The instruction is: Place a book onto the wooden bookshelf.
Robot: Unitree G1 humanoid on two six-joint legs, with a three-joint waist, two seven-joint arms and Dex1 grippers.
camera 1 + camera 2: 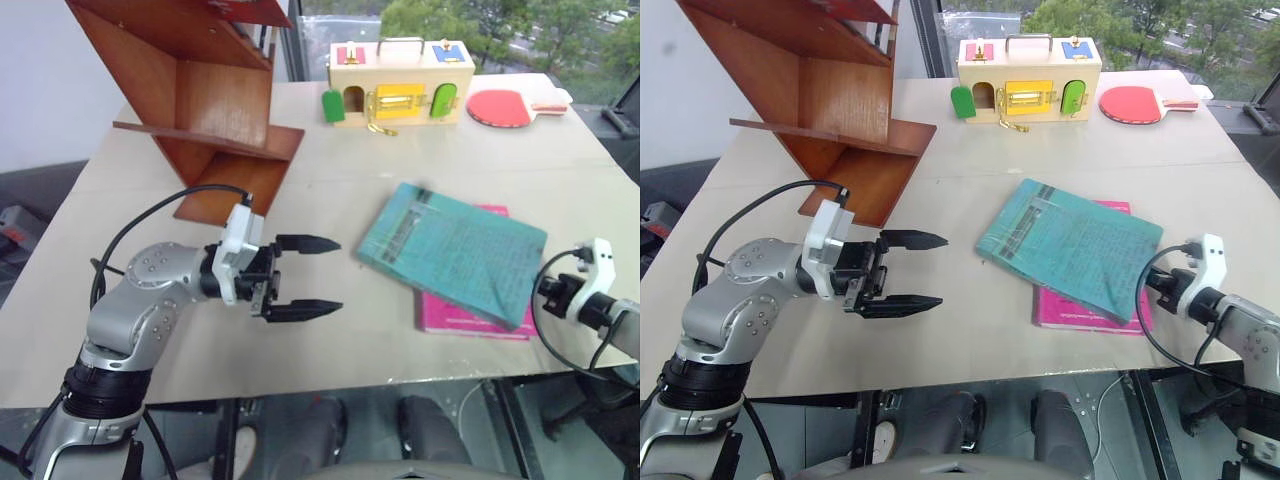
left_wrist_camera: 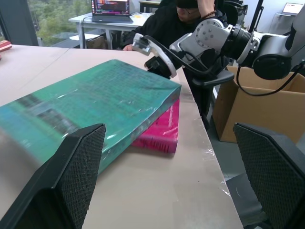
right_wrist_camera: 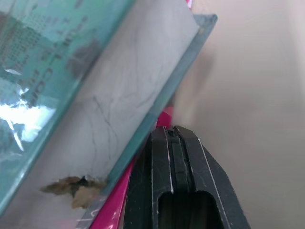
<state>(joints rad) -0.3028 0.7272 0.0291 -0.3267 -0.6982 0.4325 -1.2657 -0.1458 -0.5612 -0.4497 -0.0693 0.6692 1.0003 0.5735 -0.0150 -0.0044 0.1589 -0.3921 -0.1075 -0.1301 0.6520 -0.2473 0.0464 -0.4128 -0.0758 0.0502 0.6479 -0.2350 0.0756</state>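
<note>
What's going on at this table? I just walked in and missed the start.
A two-armed robot is working on shelving a book. The teal book lies partly on a pink book, well apart from the wooden bookshelf. The right gripper, shut, is at the teal book's edge, its tips beside the two books. The left gripper hovers open beside the books, holding nothing.

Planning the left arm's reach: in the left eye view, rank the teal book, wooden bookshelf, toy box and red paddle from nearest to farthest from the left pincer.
1. Teal book, to the right of the left pincer.
2. Wooden bookshelf, behind it at the left.
3. Toy box, at the far edge.
4. Red paddle, far right corner.
</note>
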